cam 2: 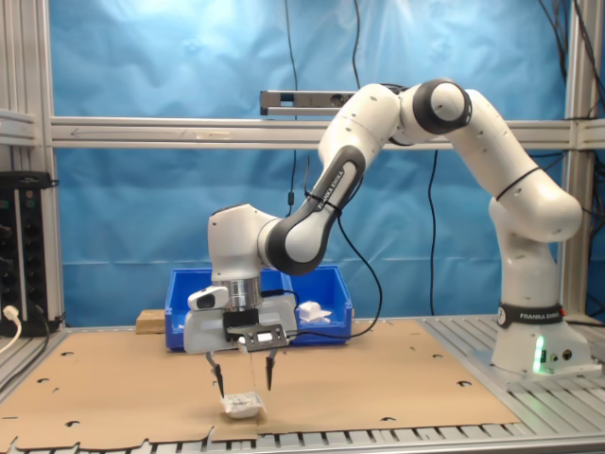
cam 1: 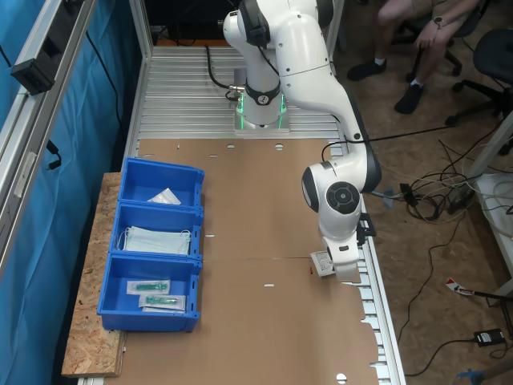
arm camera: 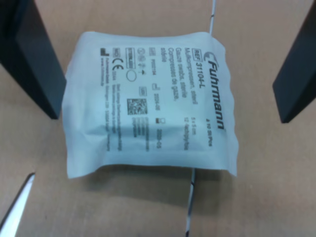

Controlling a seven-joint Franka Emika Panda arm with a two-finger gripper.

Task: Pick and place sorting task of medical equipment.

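One white sachet lies flat on the brown cardboard sheet at the near edge in the second exterior view, left of centre there; in the first exterior view it sits at the sheet's right edge, partly under the arm's hand. In the wrist view the sachet is roughly square with no clear long axis, slightly crinkled, printed face up, its lines of print running across the line between the two fingers. The gripper hangs just above it with its two dark fingers spread wide, one on each side of the sachet and not touching it. Farther back in the second exterior view stands one blue bin; the first exterior view shows it at its left with three compartments in a row: the near one holds two clear pouches with green pieces, the middle one a pale blue face mask, the far one a second white sachet. The bin rests partly on a chipboard slab. The single white arm's base stands on a ribbed metal table beyond the cardboard. Blue curtain backs the cell, cables trail on the floor, and a seated person's legs show at the first exterior view's far right.
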